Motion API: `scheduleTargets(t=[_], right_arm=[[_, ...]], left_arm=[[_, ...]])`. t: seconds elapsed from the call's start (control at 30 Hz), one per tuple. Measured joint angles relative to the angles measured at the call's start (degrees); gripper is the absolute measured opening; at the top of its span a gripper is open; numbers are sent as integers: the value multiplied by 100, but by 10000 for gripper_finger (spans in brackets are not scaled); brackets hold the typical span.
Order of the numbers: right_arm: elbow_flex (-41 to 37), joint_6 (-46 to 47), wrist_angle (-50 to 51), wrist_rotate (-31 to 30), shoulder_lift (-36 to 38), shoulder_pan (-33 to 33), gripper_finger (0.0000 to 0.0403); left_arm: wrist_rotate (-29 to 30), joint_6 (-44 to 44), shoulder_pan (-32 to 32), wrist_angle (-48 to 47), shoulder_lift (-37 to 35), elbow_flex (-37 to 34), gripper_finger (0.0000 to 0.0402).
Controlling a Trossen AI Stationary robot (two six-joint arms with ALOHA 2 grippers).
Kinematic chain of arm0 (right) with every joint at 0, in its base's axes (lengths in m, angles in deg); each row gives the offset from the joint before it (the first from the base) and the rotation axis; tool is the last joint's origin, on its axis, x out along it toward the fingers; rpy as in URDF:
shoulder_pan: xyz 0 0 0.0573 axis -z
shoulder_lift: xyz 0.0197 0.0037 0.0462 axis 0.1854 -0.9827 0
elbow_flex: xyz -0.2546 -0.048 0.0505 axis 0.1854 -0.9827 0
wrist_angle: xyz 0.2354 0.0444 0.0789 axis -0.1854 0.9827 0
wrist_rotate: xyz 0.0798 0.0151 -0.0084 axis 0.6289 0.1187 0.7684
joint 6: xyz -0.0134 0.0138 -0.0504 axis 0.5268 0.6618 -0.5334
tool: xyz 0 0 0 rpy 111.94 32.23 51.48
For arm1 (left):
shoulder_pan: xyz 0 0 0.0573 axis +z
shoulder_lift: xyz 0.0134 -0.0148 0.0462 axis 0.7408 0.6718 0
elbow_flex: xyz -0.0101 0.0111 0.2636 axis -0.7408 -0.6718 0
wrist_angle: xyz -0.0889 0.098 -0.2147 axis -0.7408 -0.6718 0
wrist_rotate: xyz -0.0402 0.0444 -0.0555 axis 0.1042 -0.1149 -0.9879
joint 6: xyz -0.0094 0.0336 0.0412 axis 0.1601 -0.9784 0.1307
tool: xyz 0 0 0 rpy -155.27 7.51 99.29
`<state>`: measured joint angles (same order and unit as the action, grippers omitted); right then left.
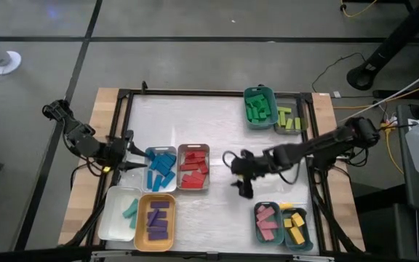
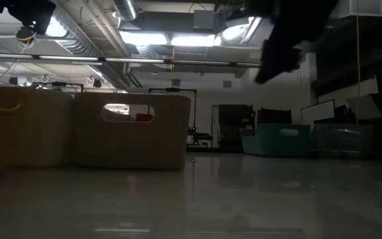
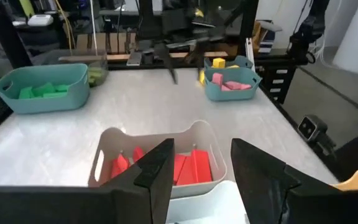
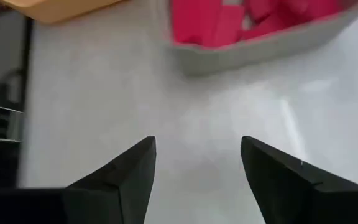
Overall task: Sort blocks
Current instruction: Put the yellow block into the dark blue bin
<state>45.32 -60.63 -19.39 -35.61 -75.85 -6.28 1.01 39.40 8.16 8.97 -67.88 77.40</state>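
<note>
The blocks lie sorted by colour in trays: blue [image 1: 161,169], red [image 1: 193,167], teal [image 1: 130,211], purple [image 1: 157,220], green [image 1: 257,108], lime [image 1: 288,118], pink [image 1: 268,222] and yellow [image 1: 294,225]. My left gripper [image 1: 138,157] stands open at the left edge of the blue tray, with nothing between its fingers [image 3: 197,174]. It looks across at the red blocks [image 3: 166,167]. My right gripper [image 1: 233,175] hangs open over bare table to the right of the red tray [image 4: 253,46]. It holds nothing [image 4: 197,162].
The trays stand in pairs: green and lime at the far right, blue and red in the middle, white [image 1: 115,218] and orange [image 1: 142,233] at the near left, pink and yellow at the near right. Bare table [image 1: 195,120] lies at the far left and centre.
</note>
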Motion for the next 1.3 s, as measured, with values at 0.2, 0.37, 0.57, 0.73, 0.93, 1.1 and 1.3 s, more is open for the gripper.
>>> scheduleTargets(t=[0.2, 0.37, 0.57, 0.73, 0.93, 1.1, 1.3], right_arm=[[20, -2183, -116, 336, 0, 994, 237], [271, -3442, -34, 421, 0, 1831, 237], [852, -4162, -35, 555, 0, 2822, 237], [1463, -3904, -38, 1433, 0, 3481, 237], [2239, -2988, 34, 1960, 0, 3861, 237], [3188, -2546, 1032, 1918, 0, 3928, 237], [4095, -2032, 2608, 1547, 4, 3910, 237]], left_arm=[[4, 937, 0, 11, 2, 0, 148], [18, 1272, 4, 39, 4, 1, 148], [56, 2036, 4, 40, 4, 2, 148], [661, 3116, 7, 32, -18, 4, 148], [778, 2760, 7, 24, -141, 7, 148], [881, 1675, 6, -224, -429, 11, 148], [1251, 1946, 7, -1408, -1189, 11, 148]])
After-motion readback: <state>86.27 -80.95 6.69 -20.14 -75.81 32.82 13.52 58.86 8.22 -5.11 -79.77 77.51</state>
